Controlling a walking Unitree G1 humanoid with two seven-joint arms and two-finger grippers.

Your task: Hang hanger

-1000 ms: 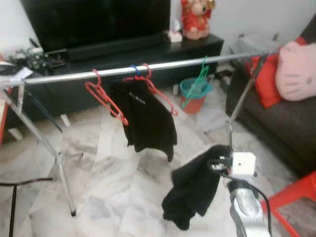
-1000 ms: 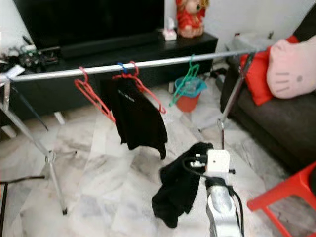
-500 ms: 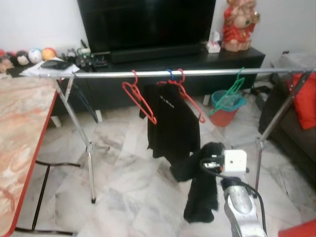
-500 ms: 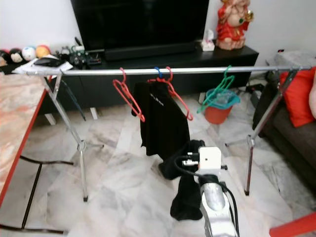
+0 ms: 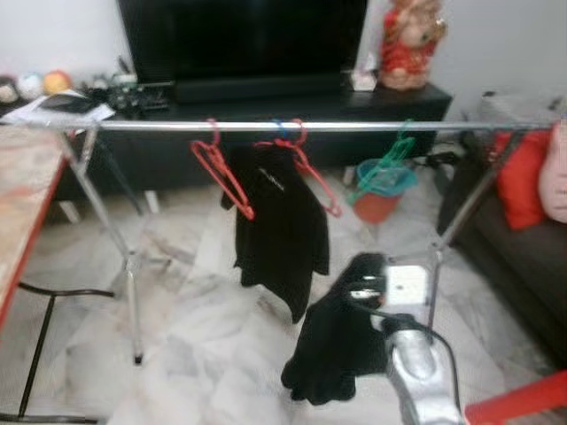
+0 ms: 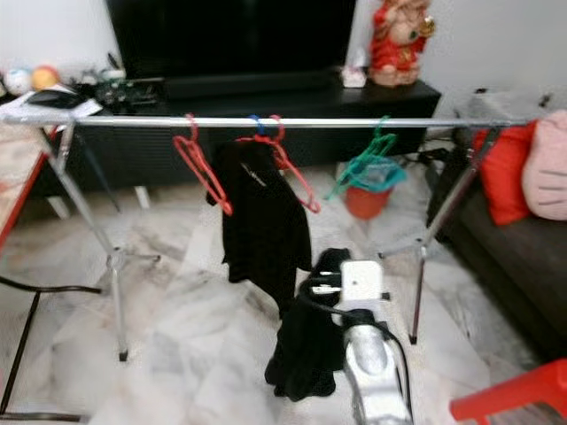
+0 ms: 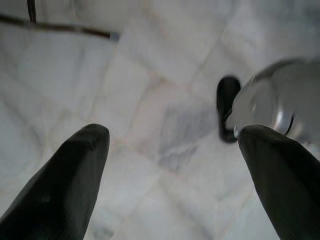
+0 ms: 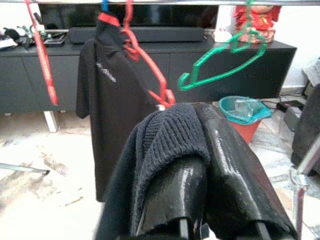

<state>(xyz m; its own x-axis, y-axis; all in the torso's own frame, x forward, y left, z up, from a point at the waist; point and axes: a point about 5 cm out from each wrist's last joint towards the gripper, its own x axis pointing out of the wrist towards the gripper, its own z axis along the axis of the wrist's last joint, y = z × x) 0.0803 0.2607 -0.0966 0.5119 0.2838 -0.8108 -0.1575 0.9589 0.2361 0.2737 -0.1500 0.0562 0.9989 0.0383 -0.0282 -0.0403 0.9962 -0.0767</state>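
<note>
A silver clothes rail (image 5: 354, 127) spans the room at chest height. On it hang two empty red hangers (image 5: 221, 173), a blue hanger (image 5: 312, 181) carrying a black shirt (image 5: 279, 226), and an empty green hanger (image 5: 383, 168). My right gripper (image 8: 200, 145) is held up in front of the rail, below it, shut on a dark knit garment (image 5: 330, 347) that drapes over its fingers (image 8: 227, 165) and hangs down. No hanger shows inside that garment. My left gripper (image 7: 172, 135) hangs over the marble floor with its fingers wide apart and nothing between them.
A black TV cabinet (image 5: 266, 97) with a red figurine (image 5: 409, 40) stands behind the rail. An orange-red bucket (image 5: 383, 188) sits on the floor. A dark sofa with a red cushion (image 5: 518, 177) is on the right, a red-edged table (image 5: 22, 212) on the left, and a red chair (image 6: 509, 398) near right.
The whole picture has shifted, so the camera has moved. The rail now sits slightly more to the left. My right gripper still holds the dark garment, which has swung a little.
</note>
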